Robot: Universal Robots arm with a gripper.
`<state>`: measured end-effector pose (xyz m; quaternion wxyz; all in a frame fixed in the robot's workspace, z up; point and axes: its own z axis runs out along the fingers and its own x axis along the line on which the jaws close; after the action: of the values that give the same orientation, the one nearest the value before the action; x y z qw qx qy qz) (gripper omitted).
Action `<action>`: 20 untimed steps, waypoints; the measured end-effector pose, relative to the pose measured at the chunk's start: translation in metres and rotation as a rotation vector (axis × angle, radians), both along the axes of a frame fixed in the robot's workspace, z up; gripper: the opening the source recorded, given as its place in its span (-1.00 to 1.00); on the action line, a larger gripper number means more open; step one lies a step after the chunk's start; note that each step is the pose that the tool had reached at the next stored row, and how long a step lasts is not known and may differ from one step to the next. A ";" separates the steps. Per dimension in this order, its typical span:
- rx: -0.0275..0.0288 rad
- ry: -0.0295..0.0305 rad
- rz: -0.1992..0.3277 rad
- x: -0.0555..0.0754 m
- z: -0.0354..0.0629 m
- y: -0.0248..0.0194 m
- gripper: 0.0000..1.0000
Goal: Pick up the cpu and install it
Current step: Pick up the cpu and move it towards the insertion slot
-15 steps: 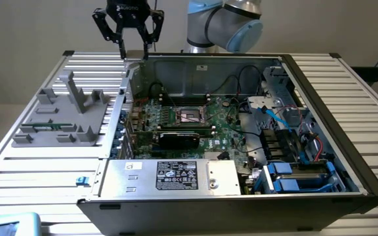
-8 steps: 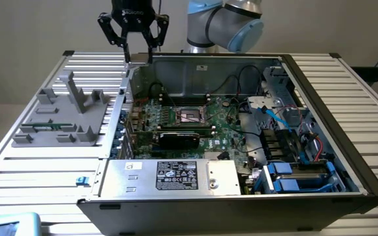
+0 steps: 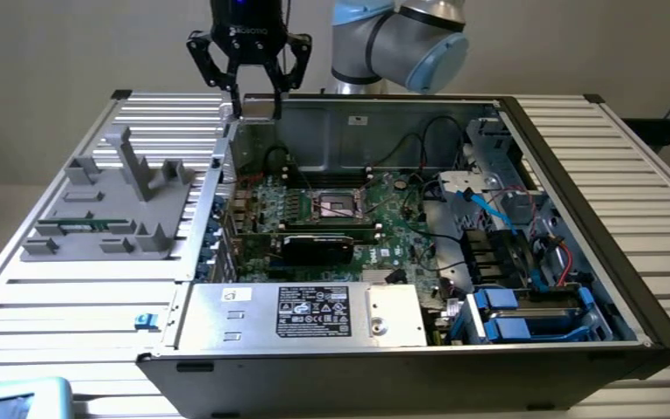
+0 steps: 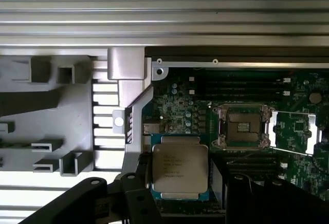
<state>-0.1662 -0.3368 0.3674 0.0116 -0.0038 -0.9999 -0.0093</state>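
Note:
My gripper [image 3: 255,98] hangs above the back left corner of the open computer case [image 3: 579,175], shut on the cpu [image 3: 256,107], a flat square chip with a silver-grey top. In the wrist view the cpu [image 4: 180,168] sits between the two black fingers [image 4: 134,188], held above the green motherboard [image 4: 175,108]. The open cpu socket [image 4: 241,127] lies off to one side of the chip, its metal load plate [image 4: 294,131] swung up. In the exterior view the socket [image 3: 338,205] is in the middle of the board, below the gripper and toward the exterior view's right.
A grey plastic fixture [image 3: 114,205] stands on the slatted table at the exterior view's left. Inside the case are a black expansion card [image 3: 317,247], a silver box with a black label [image 3: 300,312], cables and blue drive caddies [image 3: 522,319].

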 end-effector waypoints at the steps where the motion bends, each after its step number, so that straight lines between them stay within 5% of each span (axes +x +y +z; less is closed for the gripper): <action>1: 0.0001 -0.0001 0.000 0.002 -0.0011 -0.0004 0.11; 20: 0.0002 0.0000 -0.006 0.039 -0.0340 -0.0036 0.11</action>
<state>-0.1269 -0.3405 0.3334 0.0116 -0.0067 -0.9999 -0.0094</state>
